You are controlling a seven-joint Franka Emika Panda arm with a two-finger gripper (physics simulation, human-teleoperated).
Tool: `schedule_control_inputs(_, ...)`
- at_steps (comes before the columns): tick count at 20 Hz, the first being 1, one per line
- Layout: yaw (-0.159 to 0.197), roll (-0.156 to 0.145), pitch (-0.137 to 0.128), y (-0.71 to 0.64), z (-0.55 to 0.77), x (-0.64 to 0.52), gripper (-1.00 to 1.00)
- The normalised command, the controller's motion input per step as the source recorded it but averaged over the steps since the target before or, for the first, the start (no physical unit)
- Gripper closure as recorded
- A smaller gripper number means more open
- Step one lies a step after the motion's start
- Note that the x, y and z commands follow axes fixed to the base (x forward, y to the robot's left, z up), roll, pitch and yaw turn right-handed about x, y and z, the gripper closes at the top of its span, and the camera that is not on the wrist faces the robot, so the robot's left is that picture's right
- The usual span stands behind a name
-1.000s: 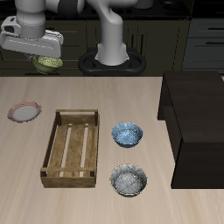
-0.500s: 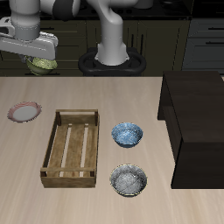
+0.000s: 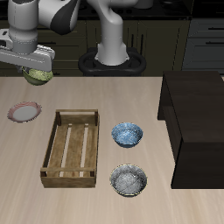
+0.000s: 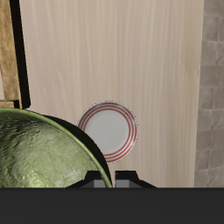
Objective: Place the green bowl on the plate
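Observation:
My gripper (image 3: 35, 70) is shut on the green bowl (image 3: 38, 75) and holds it in the air, above the table's back part. In the wrist view the bowl (image 4: 39, 153) fills the near field, yellow-green with a mottled pale inside. The plate (image 3: 24, 112), pink-red rim and pale centre, lies flat on the table below and nearer the front edge than the bowl. In the wrist view the plate (image 4: 112, 131) shows beside the bowl's rim, partly covered by it.
A wooden slatted tray (image 3: 71, 146) lies beside the plate. A blue-patterned bowl (image 3: 127, 134) and a grey speckled bowl (image 3: 129, 180) sit beyond the tray. A dark cabinet (image 3: 197, 127) stands at the table's right side in the exterior view. The robot base (image 3: 111, 57) is at the back.
The gripper with the green bowl has moved sideways toward the plate's side of the table and slightly lower. Nothing else has moved.

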Motion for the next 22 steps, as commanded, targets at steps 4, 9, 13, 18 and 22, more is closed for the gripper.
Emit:
schedule_control_inputs(4, -0.013, -0.023, 0.021, -0.14, -0.22, -0.01, 1.00)
schedule_control_inputs(9, 0.010, -0.058, 0.005, -0.18, -0.21, -0.02, 1.00)
schedule_control_inputs(13, -0.001, -0.062, 0.020, -0.20, -0.28, -0.02, 1.00)
schedule_control_inputs(18, 0.004, -0.037, 0.040, -0.10, -0.35, 0.02, 1.00)
schedule_control_inputs(22, 0.000, -0.032, 0.032, -0.07, -0.21, 0.04, 1.00)
